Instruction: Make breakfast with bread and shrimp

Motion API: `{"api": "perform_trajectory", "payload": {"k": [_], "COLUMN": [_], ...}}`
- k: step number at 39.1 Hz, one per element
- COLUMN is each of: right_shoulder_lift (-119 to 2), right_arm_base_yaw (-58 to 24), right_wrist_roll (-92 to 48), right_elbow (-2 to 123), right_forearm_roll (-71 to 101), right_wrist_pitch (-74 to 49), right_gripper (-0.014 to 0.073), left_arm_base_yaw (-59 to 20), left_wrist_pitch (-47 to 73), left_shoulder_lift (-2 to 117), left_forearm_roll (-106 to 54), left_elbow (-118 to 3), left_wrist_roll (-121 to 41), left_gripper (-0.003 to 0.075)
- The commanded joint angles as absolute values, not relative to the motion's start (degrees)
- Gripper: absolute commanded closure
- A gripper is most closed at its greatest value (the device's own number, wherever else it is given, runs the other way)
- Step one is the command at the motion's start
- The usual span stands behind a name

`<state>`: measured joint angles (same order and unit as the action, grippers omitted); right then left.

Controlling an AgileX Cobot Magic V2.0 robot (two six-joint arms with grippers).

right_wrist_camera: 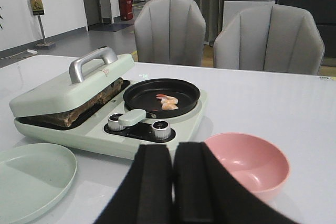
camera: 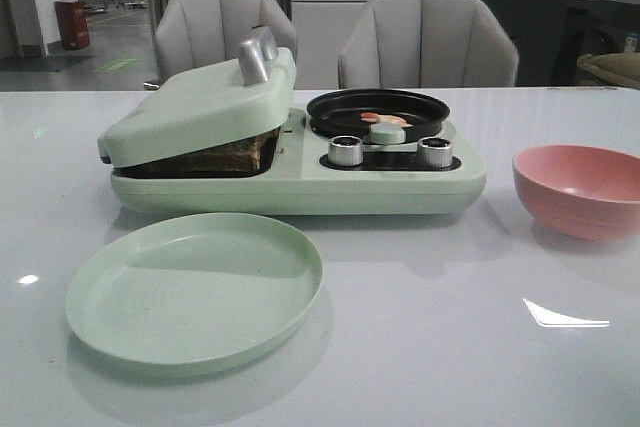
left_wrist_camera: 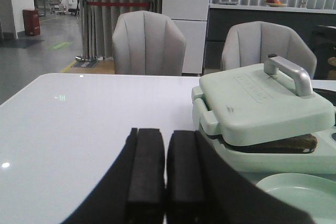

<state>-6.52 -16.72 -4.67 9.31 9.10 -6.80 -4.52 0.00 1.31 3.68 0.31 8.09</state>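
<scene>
The bread lies inside the pale green breakfast maker, pressed under its lid, which rests tilted on it; only dark crust edges show, also in the left wrist view and the right wrist view. The shrimp lie in the black round pan on the maker's right half. My left gripper is shut and empty, off the maker's left side. My right gripper is shut and empty, off the maker's right side, beside the pink bowl. Neither gripper shows in the front view.
An empty pale green plate lies in front of the maker. An empty pink bowl stands to its right. The maker has two silver dials and a long green pan handle. Two grey chairs stand behind the white table.
</scene>
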Motion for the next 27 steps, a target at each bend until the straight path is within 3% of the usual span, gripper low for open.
{"api": "perform_trajectory", "payload": {"k": [1, 27], "right_shoulder_lift": [-7.07, -7.12], "right_arm_base_yaw": [-16.74, -16.74], "right_wrist_roll": [-5.21, -5.21], "right_elbow": [10.84, 10.84], "right_forearm_roll": [9.27, 9.27], "right_wrist_pitch": [-1.91, -1.98], "right_gripper": [0.0425, 0.0425], "left_arm_base_yaw": [-4.39, -4.06], "left_wrist_pitch": [-6.23, -4.57], "left_shoulder_lift": [0.03, -1.23], "left_forearm_roll": [4.12, 5.99], "left_elbow": [1.62, 1.52], "left_wrist_roll": [8.86, 8.86], "left_gripper": [0.0606, 0.0606]}}
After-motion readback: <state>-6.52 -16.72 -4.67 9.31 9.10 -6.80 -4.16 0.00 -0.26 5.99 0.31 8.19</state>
